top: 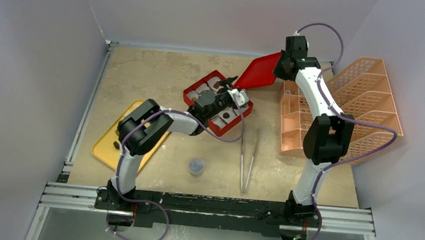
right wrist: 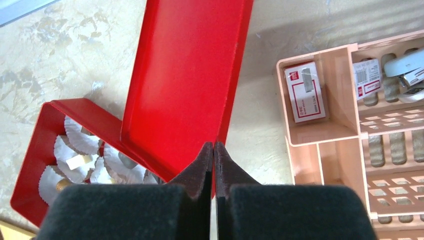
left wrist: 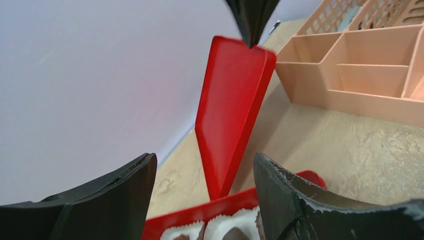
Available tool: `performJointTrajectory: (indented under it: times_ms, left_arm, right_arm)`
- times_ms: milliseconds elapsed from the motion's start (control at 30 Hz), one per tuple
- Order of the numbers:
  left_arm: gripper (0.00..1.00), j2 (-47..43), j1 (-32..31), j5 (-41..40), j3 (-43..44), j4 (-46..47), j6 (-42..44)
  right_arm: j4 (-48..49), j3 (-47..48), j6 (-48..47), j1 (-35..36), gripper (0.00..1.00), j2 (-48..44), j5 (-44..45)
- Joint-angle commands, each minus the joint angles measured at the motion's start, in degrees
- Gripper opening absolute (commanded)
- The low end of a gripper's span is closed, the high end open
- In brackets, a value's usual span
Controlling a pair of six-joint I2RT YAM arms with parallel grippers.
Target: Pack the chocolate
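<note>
A red box (top: 191, 95) sits mid-table, holding white paper liners (right wrist: 75, 145) with small dark brown chocolate lumps (top: 224, 116) in them. A tan lump (right wrist: 62, 184) shows in the right wrist view. My left gripper (top: 233, 87) hovers open and empty over the box's far side; its fingers (left wrist: 125, 200) frame the box rim (left wrist: 200, 212). My right gripper (top: 279, 65) is shut on the edge of the red lid (top: 261, 71) and holds it tilted, its low end at the box's far corner. The lid also shows in both wrist views (left wrist: 232, 100) (right wrist: 185, 75), pinched at my right gripper (right wrist: 214, 148).
A yellow tray (top: 106, 151) lies at the left with a few dark lumps (top: 116, 144). A grey-blue cap (top: 196, 166) and metal tweezers (top: 247, 158) lie near the front. A peach organizer (top: 363, 98) stands at the right, close to my right arm.
</note>
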Motion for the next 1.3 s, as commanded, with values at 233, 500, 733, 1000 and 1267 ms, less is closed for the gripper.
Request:
performJointTrajectory:
  times_ms: [233, 500, 733, 1000, 1267]
  left_arm:
    - [0.70, 9.9, -4.9, 4.3, 15.8, -4.2, 13.3]
    - [0.73, 8.8, -5.8, -11.8, 10.1, 11.0, 3.1]
    - [0.73, -7.7, -5.8, -28.7, 2.8, -0.9, -11.6]
    - [0.70, -25.2, -5.8, -36.7, -2.9, -23.4, -25.9]
    - [0.70, -41.4, -5.8, -37.6, -6.3, -45.2, -32.6]
  right_arm:
    - [0.5, -1.4, 0.3, 0.2, 0.00, -4.9, -2.6]
    - [3.2, -3.7, -4.7, 0.3, 0.15, -4.9, -1.4]
    - [3.9, -1.7, -3.5, 0.3, 0.29, 0.8, 3.3]
    - [3.5, -6.2, 6.3, 0.4, 0.27, 2.5, 12.2]
    - [5.6, -8.0, 8.4, 0.5, 0.24, 6.8, 11.2]
